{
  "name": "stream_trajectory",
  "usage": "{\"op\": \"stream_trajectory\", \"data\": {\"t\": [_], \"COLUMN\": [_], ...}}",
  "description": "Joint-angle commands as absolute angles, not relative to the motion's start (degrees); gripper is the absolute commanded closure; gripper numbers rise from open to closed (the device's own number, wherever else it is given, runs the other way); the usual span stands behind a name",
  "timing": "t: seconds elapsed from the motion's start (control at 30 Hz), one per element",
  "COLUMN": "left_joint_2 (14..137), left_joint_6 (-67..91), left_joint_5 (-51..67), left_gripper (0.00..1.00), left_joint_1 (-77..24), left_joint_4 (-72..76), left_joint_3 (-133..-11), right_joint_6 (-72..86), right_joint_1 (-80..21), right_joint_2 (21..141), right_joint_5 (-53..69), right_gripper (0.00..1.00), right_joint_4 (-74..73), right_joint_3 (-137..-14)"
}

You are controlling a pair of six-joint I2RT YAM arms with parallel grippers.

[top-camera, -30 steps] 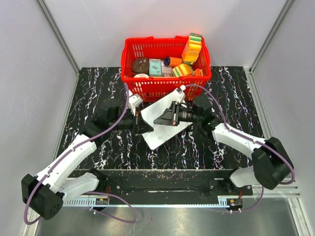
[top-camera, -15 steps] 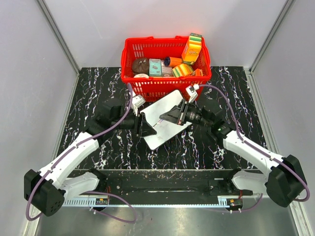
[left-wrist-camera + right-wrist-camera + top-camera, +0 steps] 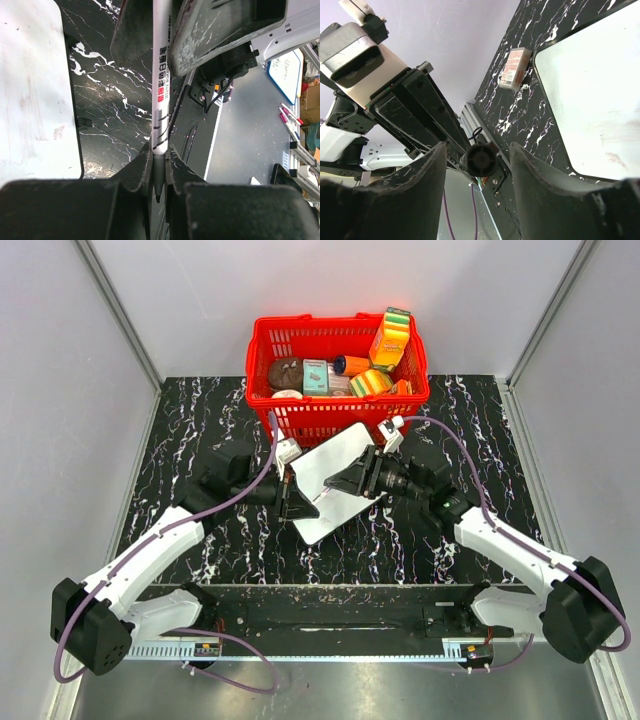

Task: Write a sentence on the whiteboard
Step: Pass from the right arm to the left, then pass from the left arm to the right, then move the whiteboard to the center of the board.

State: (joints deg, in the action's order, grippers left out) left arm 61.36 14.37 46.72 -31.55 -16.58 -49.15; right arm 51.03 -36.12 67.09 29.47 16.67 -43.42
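Black marble-pattern table (image 3: 200, 420), red plastic basket (image 3: 300, 350) at far side. Thin white whiteboard (image 3: 335, 455) lies centre, btwn my arms, blank. My left gripper (image 3: 158, 170) is clamped on a white-barrelled marker (image 3: 161, 90). My right gripper (image 3: 352, 480) is part open, holding nothing. Risk: marker twists in my grip when the tip presses, so strokes smear.

Robot lab, grey enclosure walls (image 3: 330, 280), aluminium posts (image 3: 118, 312)

The whiteboard (image 3: 325, 465) is plain white with faint grey smudges, the bench (image 3: 200, 420) black marble veined in white, the basket (image 3: 300, 420) bright red, the marker (image 3: 161, 75) white with black and red print.
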Motion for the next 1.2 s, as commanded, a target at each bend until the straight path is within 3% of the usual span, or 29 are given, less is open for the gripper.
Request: {"op": "stream_trajectory", "data": {"t": [0.0,0.3,0.53,0.63,0.67,0.7,0.73,0.83,0.87,0.97,1.17], "left_joint_2": [60.6,60.2,59.8,59.4,59.4,59.3,59.2,58.5,58.0,55.6,46.9], "left_joint_6": [12.6,11.9,12.0,12.0,12.0,12.0,12.0,12.0,12.3,14.3,21.8], "left_joint_5": [50.6,53.1,53.1,52.4,52.4,52.3,51.6,49.0,47.5,40.7,31.0], "left_gripper": [1.00,1.00,1.00,1.00,1.00,1.00,0.96,0.61,0.37,0.26,0.23], "left_joint_1": [-31.4,-31.7,-31.8,-31.8,-31.8,-31.8,-31.8,-31.8,-31.8,-31.8,-31.8], "left_joint_4": [-15.5,-15.6,-15.8,-15.8,-15.8,-15.8,-15.8,-16.2,-16.2,-16.2,-14.6], "left_joint_3": [-51.0,-50.9,-50.3,-50.0,-49.9,-49.9,-49.9,-49.3,-48.9,-46.9,-38.9], "right_joint_6": [51.1,52.2,52.8,52.7,52.8,52.8,52.7,51.1,49.2,44.1,38.9], "right_joint_1": [-36.4,-36.5,-36.5,-36.5,-36.6,-36.5,-36.5,-36.6,-36.6,-36.5,-36.5], "right_joint_2": [63.6,63.7,63.3,62.8,62.5,62.3,62.1,60.7,59.6,56.4,49.8], "right_joint_5": [28.6,31.6,33.4,33.7,33.7,33.7,33.5,31.4,30.4,23.3,9.3], "right_gripper": [0.40,0.50,0.69,0.82,0.96,1.00,1.00,1.00,1.00,1.00,1.00], "right_joint_4": [17.1,16.6,16.9,16.0,16.0,15.7,15.4,12.2,10.6,1.2,-14.0], "right_joint_3": [-43.3,-44.4,-43.8,-43.4,-43.3,-43.0,-42.8,-42.5,-42.6,-43.8,-45.4]}}
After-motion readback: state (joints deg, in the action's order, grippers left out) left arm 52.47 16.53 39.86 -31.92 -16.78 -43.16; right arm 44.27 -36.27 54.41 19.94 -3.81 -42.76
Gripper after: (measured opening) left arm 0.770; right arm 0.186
